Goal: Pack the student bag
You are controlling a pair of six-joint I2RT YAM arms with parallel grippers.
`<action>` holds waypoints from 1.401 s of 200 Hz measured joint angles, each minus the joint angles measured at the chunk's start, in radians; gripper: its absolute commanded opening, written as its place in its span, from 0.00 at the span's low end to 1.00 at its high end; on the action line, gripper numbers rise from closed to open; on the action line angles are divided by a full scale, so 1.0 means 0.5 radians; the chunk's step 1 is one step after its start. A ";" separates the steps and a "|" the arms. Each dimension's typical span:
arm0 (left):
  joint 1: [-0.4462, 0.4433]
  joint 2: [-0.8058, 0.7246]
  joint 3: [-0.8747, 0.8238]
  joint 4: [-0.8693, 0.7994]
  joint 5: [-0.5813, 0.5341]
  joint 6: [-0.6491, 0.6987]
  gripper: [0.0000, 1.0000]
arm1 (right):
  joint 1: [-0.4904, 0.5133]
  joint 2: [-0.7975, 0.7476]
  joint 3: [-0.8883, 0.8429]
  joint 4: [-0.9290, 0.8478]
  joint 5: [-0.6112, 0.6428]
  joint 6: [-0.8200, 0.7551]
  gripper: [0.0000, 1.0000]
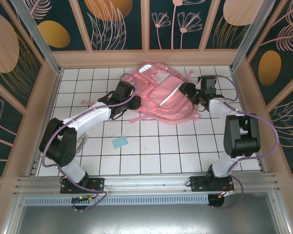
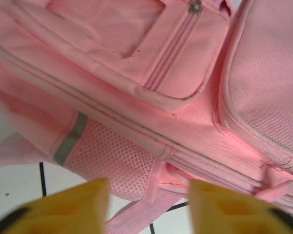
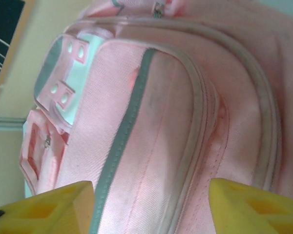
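Note:
The student bag [image 1: 162, 97], a big soft pink backpack with a white reflective strip, lies flat at the back middle of the tiled table. My left gripper [image 1: 121, 95] sits at its left side, open, yellow fingers [image 2: 68, 207] spread just short of the mesh side pocket [image 2: 115, 158] and a zip seam. On the bag's right side my right gripper [image 1: 191, 90] is open, its fingertips [image 3: 49, 207] wide apart over the bag's front panel [image 3: 156, 146] with its grey strip. Nothing is held by either.
A small light-blue flat piece [image 1: 120, 142] lies on the tiles in front of the left arm. Pink straps [image 1: 136, 119] trail from the bag's near edge. Wooden walls [image 1: 49, 97] close in the table on three sides.

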 measured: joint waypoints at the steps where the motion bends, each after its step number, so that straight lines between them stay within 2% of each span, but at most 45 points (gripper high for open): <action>1: 0.005 -0.008 -0.008 0.002 -0.001 -0.005 0.84 | 0.002 -0.005 0.001 -0.008 0.002 -0.004 0.71; 20: 0.107 -0.101 -0.127 0.093 0.003 -0.095 0.98 | 0.092 -0.156 0.061 -0.211 0.158 -0.182 0.73; 48: 0.355 -0.163 -0.296 0.256 0.045 -0.246 0.98 | 0.391 -0.336 0.106 -0.413 0.302 -0.387 0.73; 81: 0.640 -0.181 -0.530 0.422 0.167 -0.428 0.98 | 0.860 -0.328 0.106 -0.543 0.356 -0.420 0.74; 118: 0.846 -0.249 -0.656 0.482 0.235 -0.517 0.99 | 1.381 -0.041 0.203 -0.581 0.388 -0.394 0.80; 152: 0.958 -0.385 -0.732 0.586 0.283 -0.558 0.99 | 1.698 0.376 0.546 -0.723 0.498 -0.407 0.85; 176: 0.985 -0.423 -0.759 0.630 0.298 -0.573 0.99 | 1.842 0.590 0.782 -0.841 0.595 -0.407 0.88; 180: 0.987 -0.423 -0.761 0.632 0.301 -0.574 0.98 | 1.859 0.619 0.816 -0.864 0.608 -0.407 0.96; 184: 0.990 -0.426 -0.764 0.639 0.304 -0.574 0.99 | 1.878 0.654 0.860 -0.890 0.629 -0.400 0.99; 228: 1.005 -0.449 -0.789 0.658 0.337 -0.574 0.98 | 2.005 0.988 1.238 -1.154 0.833 -0.408 0.99; 280: 1.059 -0.479 -0.793 0.665 0.343 -0.574 0.98 | 2.060 1.176 1.339 -1.306 0.890 -0.409 0.96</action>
